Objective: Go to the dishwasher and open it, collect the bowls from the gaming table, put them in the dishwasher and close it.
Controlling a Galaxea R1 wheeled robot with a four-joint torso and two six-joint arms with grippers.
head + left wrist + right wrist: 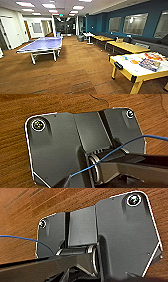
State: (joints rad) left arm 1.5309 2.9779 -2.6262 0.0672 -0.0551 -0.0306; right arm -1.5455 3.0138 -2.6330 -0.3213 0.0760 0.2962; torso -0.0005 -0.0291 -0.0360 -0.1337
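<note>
- Here, the gaming table (140, 68) stands at right on brown wood-grain flooring, its white worktop carrying colourful items, probably left after play
- A blue ping-pong table (41, 45) stands left
- Finger state: cannot tell

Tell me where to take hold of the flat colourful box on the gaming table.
Take the colourful box by its near edge, coming from the long near side of the gaming table. It lies flat on the white top close to that side, so probably only an edge offers a grip.
</note>
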